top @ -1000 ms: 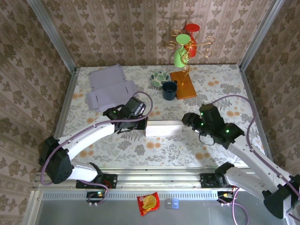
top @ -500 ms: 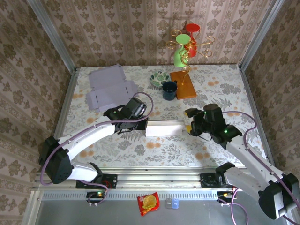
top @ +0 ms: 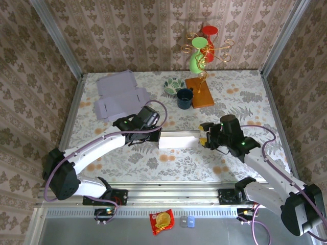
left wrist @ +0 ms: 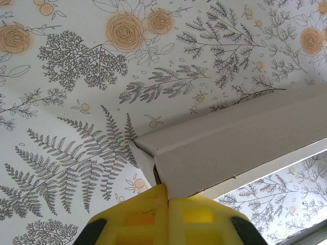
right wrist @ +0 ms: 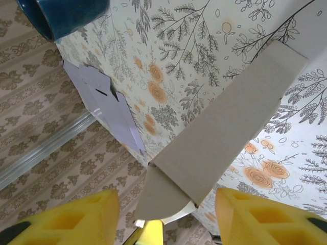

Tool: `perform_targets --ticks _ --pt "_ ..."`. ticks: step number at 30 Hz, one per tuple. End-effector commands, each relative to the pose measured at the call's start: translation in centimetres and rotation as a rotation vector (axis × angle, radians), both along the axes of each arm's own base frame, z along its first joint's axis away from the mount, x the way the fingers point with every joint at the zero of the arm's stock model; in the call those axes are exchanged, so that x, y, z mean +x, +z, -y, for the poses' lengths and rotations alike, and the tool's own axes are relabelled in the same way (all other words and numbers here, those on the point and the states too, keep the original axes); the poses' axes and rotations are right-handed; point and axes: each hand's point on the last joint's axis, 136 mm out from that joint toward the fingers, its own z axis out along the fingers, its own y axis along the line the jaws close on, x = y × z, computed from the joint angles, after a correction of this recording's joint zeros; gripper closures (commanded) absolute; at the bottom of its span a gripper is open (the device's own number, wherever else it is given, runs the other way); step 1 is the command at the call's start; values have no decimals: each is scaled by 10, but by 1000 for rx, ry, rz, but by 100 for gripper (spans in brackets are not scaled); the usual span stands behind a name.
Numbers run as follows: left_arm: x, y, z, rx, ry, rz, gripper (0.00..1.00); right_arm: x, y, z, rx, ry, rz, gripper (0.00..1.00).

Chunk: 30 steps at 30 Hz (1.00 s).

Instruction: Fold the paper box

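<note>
Right tool [top: 203, 134] closer, astride paper box [top: 179, 139] end, left tool [left wrist: 167, 204] pinching opposite

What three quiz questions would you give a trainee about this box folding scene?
1. True or false: the left pincer is shut on one end of the long white paper box.
2. In the top view, what stands just left of the orange wooden board? A: a dark blue mug. B: a glass jar. C: a metal spoon.
3. Fill in: the right pincer is ___, straddling the box's other end.

Key: 1 true. 2 A. 3 open.
</note>
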Motion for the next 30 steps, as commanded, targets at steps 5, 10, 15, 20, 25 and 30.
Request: perform_targets --ticks 5,10,15,20,25,30 --pt "-28 -41 -23 159 -24 -141 100 -3 -13 -1 -11 16 -7 59" --pt "-28 -35 -22 146 -24 -139 97 -8 -24 2 -45 26 -31 64" --pt "-28 -27 -18 115 -26 -135 90 -15 -34 6 -81 38 -65 68" --pt "-27 -5 -15 38 -4 -104 73 -22 -42 9 -108 51 -106 71" --pt "-28 13 -12 -75 43 -129 60 -27 -49 10 -130 65 -142 73" --pt "-23 14 -14 -200 155 -237 57 -32 -53 12 -156 78 -179 75"
